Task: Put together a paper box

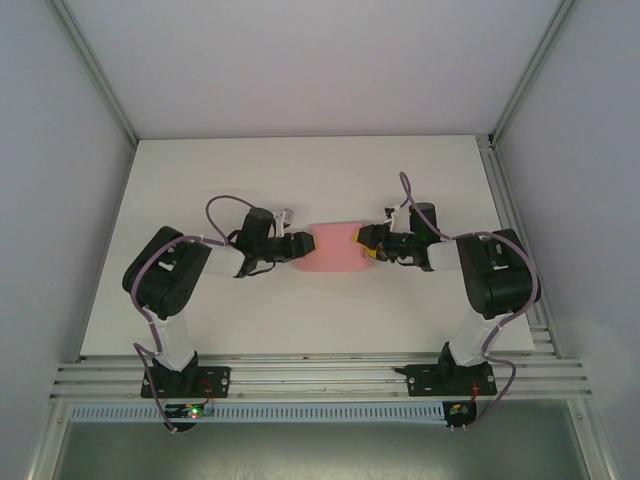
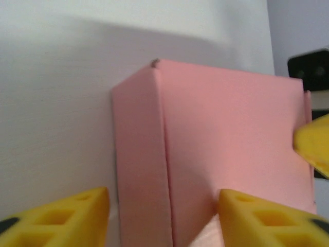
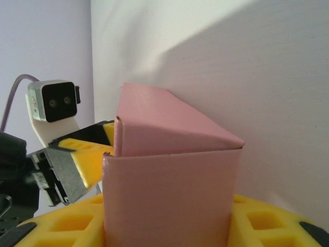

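Table [image 1: 300, 170] first: it is white, and both arms reach in to its middle. The paper box [image 1: 335, 250] lies there between them, folded up into a pink block with its walls standing. Your right gripper [image 1: 368, 240] has its fingers [image 3: 267, 221] part open, on both sides of one end. Your left gripper [image 1: 303, 245] has its fingers [image 2: 61, 218] apart, straddling a corner at the other end, one just beside the wall. From the right wrist view, the top panel looks tilted and lifted along one edge, so you likely still have to press it flat and tuck it.
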Controlling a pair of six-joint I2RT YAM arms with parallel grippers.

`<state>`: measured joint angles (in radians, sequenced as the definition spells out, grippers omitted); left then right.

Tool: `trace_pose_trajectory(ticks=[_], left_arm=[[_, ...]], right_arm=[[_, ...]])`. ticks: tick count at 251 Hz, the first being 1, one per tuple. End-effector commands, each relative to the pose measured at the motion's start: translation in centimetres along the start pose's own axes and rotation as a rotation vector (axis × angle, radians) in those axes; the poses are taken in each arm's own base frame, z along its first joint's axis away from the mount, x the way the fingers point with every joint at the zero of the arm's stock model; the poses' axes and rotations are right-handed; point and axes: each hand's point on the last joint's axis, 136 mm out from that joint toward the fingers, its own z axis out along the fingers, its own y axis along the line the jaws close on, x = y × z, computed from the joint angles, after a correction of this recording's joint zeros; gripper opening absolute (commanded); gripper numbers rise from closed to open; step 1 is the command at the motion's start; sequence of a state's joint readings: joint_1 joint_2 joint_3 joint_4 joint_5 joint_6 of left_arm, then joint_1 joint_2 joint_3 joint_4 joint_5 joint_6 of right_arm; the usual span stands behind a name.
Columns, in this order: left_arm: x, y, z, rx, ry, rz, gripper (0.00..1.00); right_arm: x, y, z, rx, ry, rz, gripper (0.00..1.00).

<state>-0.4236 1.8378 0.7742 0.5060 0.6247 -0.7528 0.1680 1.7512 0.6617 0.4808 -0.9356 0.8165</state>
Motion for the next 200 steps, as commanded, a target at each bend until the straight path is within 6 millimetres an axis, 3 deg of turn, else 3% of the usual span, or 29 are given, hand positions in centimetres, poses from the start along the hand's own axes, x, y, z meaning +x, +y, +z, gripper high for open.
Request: trace_pose_trajectory(ticks=[1,18,41,57,82,97,116,134,143,166,200], left_arm=[[-1.6,-0.4,-1.2,-0.108,-0.042,0.141,0.81],[-3.9,-1.6,-2.9,-0.192,-0.094,0.286,0.99],[-6.5,-2.7,-6.6,-0.381,-0.149,0.510,1.00],[-7.3,-5.4,-8.8,-0.391,-0.183,0.677,1.00],[-5.5,-11.3,-10.5,-0.255,-0.190,0.965,1.00],[-3.0,-13.4,-10.5,-0.218,-0.124,1.164,1.00],[0.8,-13.9,-9.7,-0.218,0.055,1.367,1.00],[5.6,-12.9,-9.3,-0.184,0.325,1.526,1.00],[7.0,-12.3,-9.2,-0.207,0.414,1.615,1.00],[5.4,-12.5,-7.7,-0.346,0.340,1.757,1.00],[3.8,-13.6,-6.6,-0.372,0.251,1.801,1.00]], right_arm=[[0.7,3.8,-0.7,-0.092,0.034,-0.044,0.44],[0.3,4.0,-1.5,-0.071,0.010,-0.015,0.44],[-0.4,4.3,-2.9,-0.039,-0.027,0.019,0.45],[-0.9,3.7,-3.8,0.024,-0.047,0.105,0.47],[-1.1,4.1,-4.6,0.040,-0.011,0.191,0.45],[-1.7,5.2,-5.0,0.019,-0.029,0.193,0.46],[-1.6,6.0,-5.3,-0.012,-0.014,0.256,0.46],[-1.6,6.3,-5.9,-0.041,0.002,0.373,0.46],[-1.5,6.4,-6.0,-0.054,0.015,0.409,0.43],[-1.2,7.1,-6.2,-0.076,0.039,0.444,0.39],[-0.9,7.8,-6.7,-0.078,0.038,0.467,0.37]])
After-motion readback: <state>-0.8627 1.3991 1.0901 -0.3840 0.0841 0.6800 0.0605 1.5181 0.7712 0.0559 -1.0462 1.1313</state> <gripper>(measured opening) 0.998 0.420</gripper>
